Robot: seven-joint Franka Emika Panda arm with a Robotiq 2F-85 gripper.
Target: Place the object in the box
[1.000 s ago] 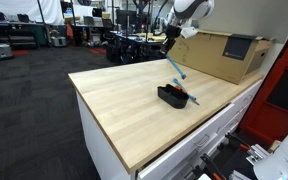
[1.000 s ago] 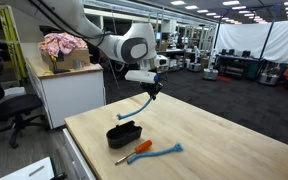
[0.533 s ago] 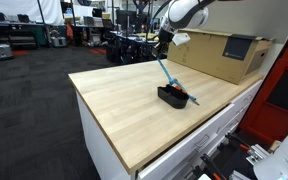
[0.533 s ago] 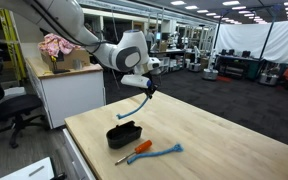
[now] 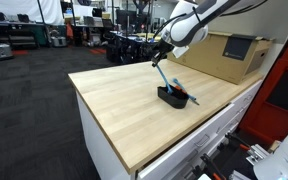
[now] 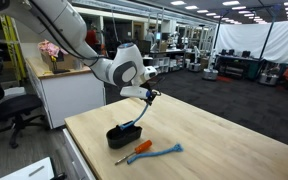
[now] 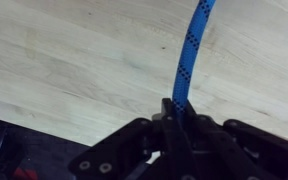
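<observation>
- While clamped in the pincer, the object is held tilted above the bench, its lower end over the box.
- The box is seated near a bench edge.

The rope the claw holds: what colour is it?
Blue rope with small dark marks; clearest in wrist view.

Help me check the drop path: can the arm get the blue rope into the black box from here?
Probably yes. The tool holds the blue rope just above the black box, its lower end at the open top, and nothing sits between them.
</observation>
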